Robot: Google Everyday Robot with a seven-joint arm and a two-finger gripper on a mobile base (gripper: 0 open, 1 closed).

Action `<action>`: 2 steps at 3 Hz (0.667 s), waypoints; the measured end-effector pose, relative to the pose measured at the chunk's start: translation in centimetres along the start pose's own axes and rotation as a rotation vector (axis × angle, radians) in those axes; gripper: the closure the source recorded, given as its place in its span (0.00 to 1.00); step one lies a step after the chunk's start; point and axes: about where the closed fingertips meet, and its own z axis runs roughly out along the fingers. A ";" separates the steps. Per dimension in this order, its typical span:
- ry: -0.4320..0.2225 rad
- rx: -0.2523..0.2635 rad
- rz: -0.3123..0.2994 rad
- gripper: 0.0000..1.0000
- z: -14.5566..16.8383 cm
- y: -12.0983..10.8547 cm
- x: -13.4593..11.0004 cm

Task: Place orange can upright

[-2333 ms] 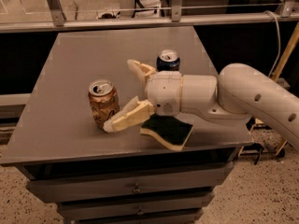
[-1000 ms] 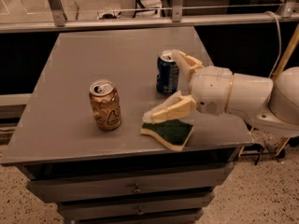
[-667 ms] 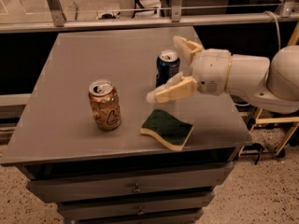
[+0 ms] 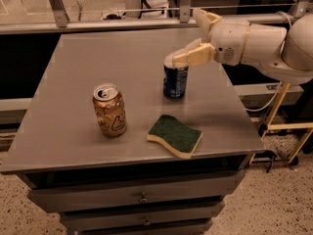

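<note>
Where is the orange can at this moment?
Camera view: the orange can stands upright at the front left of the table, left of the sponge and blue can; the open gripper hangs over the blue can.

Shiny orange can (image 4: 110, 110), plastic gripper (image 4: 185, 36) over table (image 4: 98, 58)

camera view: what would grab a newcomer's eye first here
The big white arm's gripper stands out first, hanging open over the right rear of the grey table, just above the blue can. Next comes the shiny orange can, standing upright near the front left, well apart from the gripper. A green sponge lies flat near the front edge, to the right of the orange can.
</note>
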 end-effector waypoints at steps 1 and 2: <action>-0.066 0.089 0.041 0.00 -0.9 -3.3 0.0; -0.071 0.107 0.045 0.00 -0.8 -3.8 0.0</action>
